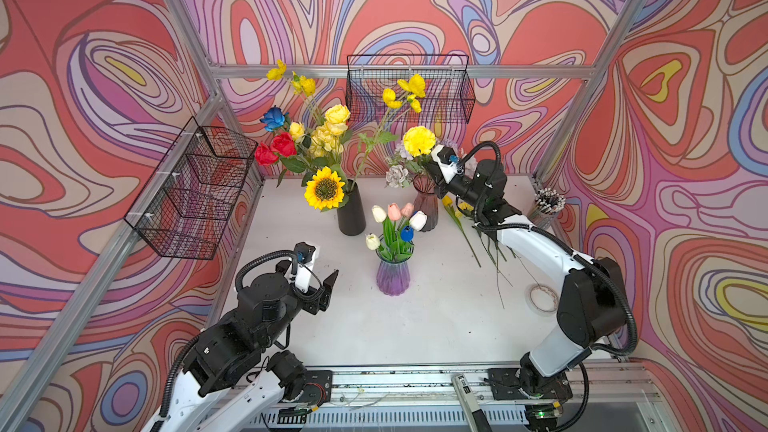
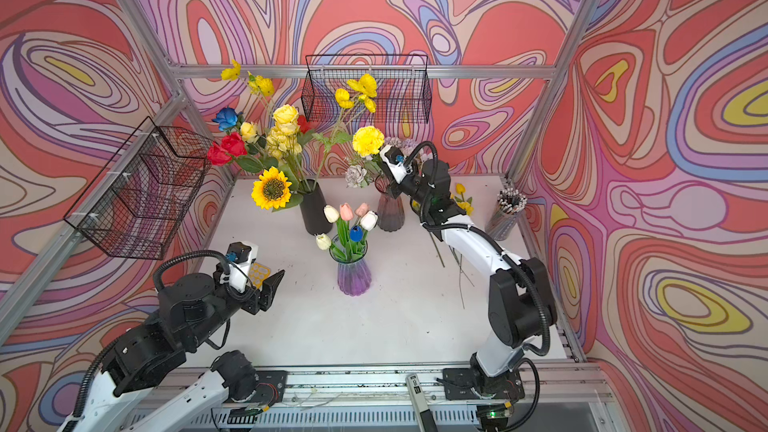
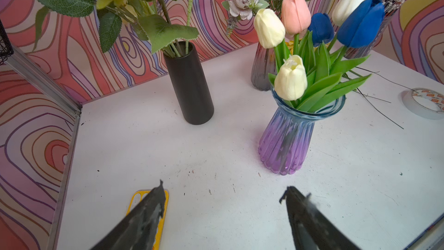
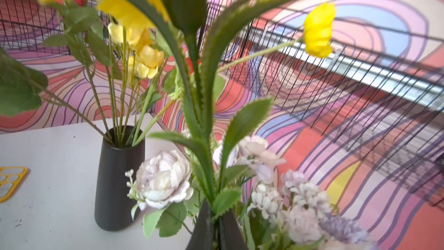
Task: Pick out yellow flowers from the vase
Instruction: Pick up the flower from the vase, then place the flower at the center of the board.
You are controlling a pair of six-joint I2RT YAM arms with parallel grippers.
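Honestly, biggest worry first: yellow pom-pom flower pinched low on its green stem by the right gripper, jaws clamped tight on that stem, right above the smoky ribbed glass vase at the back of the white table. Could easily drag the pale lilac blooms out too, with leaves crowded around the same stem. Could also tip that glass vase on a sideways pull instead of a straight lift. Might slip as well, given a thin plastic stem and a top-heavy head. No telling about the stem end, in or out of the vase mouth.

Looks-wise: round, ruffled, bright yellow head, long serrated green leaves fanning off the stem in the right wrist view.

Further out, plenty more yellow stuck in the tall black cylinder vase: brown-centred sunflower, pale yellow roses, small yellow blossoms on long branching stems, mixed with red roses and a blue rose. Couple of yellow tulips lying flat on the table beside the right arm. No yellow visible in the purple glass vase holding white, pink and blue tulips. Left gripper spread wide, holding nothing, hanging over bare table near the front.
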